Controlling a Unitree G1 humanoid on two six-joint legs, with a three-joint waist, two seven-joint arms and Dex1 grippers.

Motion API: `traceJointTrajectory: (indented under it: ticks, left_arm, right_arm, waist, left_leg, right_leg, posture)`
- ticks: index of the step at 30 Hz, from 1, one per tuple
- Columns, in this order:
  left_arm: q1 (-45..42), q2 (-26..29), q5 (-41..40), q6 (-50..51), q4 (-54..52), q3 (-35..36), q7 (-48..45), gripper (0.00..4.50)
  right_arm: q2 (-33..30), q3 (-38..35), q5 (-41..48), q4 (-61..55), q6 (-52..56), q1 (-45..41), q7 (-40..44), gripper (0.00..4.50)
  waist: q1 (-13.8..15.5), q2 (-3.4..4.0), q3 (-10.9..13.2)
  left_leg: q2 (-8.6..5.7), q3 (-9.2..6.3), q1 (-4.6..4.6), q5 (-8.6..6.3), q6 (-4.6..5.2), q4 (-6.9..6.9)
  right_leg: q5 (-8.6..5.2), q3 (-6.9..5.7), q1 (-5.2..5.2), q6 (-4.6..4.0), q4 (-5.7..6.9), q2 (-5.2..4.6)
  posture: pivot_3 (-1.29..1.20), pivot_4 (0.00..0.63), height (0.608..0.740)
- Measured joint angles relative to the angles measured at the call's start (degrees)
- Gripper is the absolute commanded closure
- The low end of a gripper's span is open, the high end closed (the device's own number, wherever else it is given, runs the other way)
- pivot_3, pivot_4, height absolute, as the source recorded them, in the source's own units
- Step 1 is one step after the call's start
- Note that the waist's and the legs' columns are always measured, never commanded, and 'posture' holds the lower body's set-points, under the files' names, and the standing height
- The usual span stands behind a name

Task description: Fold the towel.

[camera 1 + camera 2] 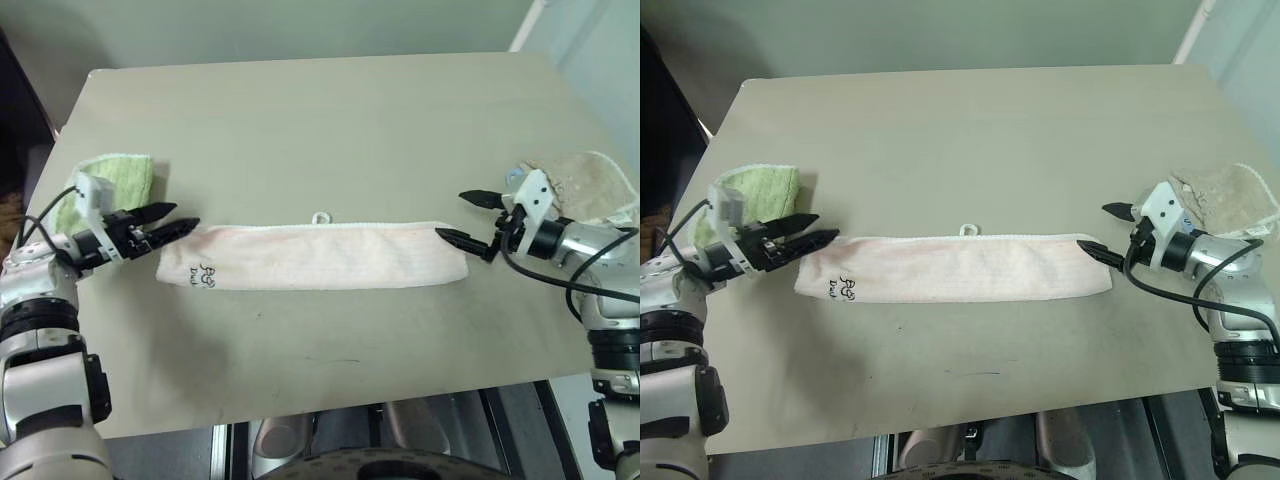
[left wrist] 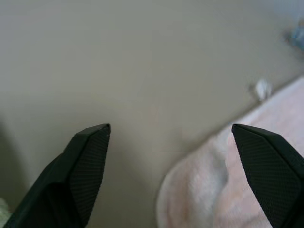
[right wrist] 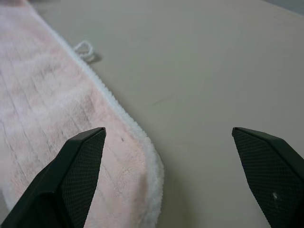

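The pale pink towel (image 1: 315,256) lies folded into a long narrow strip across the middle of the table, its white loop (image 1: 321,217) on the far edge and a dark embroidered mark (image 1: 203,274) near its left end. My left gripper (image 1: 175,219) hovers open at the strip's left end, nothing between its fingers. At the right end my right gripper (image 1: 462,217) is open too, one fingertip (image 1: 446,237) over the towel's corner. The wrist views show the towel's ends (image 2: 228,190) (image 3: 57,142) lying flat beside the spread fingers.
A green terry cloth (image 1: 112,180) sits bunched at the table's left edge behind my left gripper. A beige cloth (image 1: 590,185) lies at the right edge behind my right gripper. The beige table (image 1: 330,120) extends bare beyond the towel.
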Motion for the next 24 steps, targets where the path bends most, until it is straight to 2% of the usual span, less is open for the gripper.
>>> traceJointTrajectory:
  ticks: [3, 7, 11, 15, 19, 24]
  left_arm:
    - [1.1, -1.2, -4.8, 5.0, -5.9, 3.4, -0.1, 0.01]
    - [5.7, -2.5, -8.0, 8.1, -17.2, 3.8, -0.5, 0.01]
    - [11.7, -5.3, -9.5, 10.3, -29.9, 1.0, -1.7, 0.01]
    - [13.6, -9.0, -11.6, 12.7, -38.3, -2.3, -1.4, 0.01]
    - [14.6, -11.3, -13.8, 14.8, -45.0, -4.8, -0.9, 0.01]
    - [16.8, -12.4, -11.2, 12.7, -45.8, -10.3, -2.0, 0.01]
  right_arm:
    - [0.2, -5.5, 7.8, -5.0, 11.2, 1.5, -3.6, 0.00]
    - [0.0, -10.5, 18.4, -11.4, 26.4, 5.0, -7.7, 0.00]
    - [0.5, -16.1, 30.5, -13.0, 43.1, 7.3, -13.9, 0.00]
    - [4.3, -22.7, 44.0, -11.7, 54.8, 7.5, -23.0, 0.00]
    - [6.7, -26.9, 57.5, -9.7, 58.6, 12.9, -33.2, 0.00]
    - [6.8, -26.2, 73.1, -9.7, 53.6, 21.5, -45.9, 0.00]
  waist:
    - [0.1, 0.00, 0.0]
    - [0.1, -0.01, 0.0]
    - [0.1, -0.01, 0.0]
    - [0.1, -0.05, 0.0]
    - [0.4, -0.04, 0.0]
    - [0.3, -0.04, 0.0]
  left_leg:
    - [-0.03, 0.02, -0.02, 0.01, -0.02, 0.00]
    - [-0.02, 0.03, 0.06, -0.02, -0.07, 0.00]
    - [-0.07, 0.03, 0.07, -0.02, -0.06, 0.00]
    - [-0.06, 0.02, 0.07, -0.03, -0.04, 0.00]
    - [-0.06, -0.01, 0.09, -0.13, 0.01, -0.04]
    - [-0.06, 0.01, 0.10, -0.33, 0.06, -0.03]
  right_leg:
    - [-0.02, 0.01, 0.00, 0.01, -0.01, 0.00]
    - [-0.10, 0.05, 0.06, 0.06, 0.01, 0.03]
    - [-0.18, 0.12, 0.06, 0.12, 0.03, 0.02]
    - [-0.18, 0.14, 0.06, 0.12, 0.08, 0.03]
    - [-0.31, 0.15, 0.08, 0.22, 0.07, 0.03]
    - [-0.63, 0.19, 0.09, 0.59, 0.05, 0.02]
  posture:
    - [0.00, 0.150, 0.740]
    - [0.00, 0.150, 0.740]
    - [0.00, 0.150, 0.740]
    - [0.00, 0.150, 0.740]
    - [0.00, 0.150, 0.740]
    - [0.00, 0.150, 0.740]
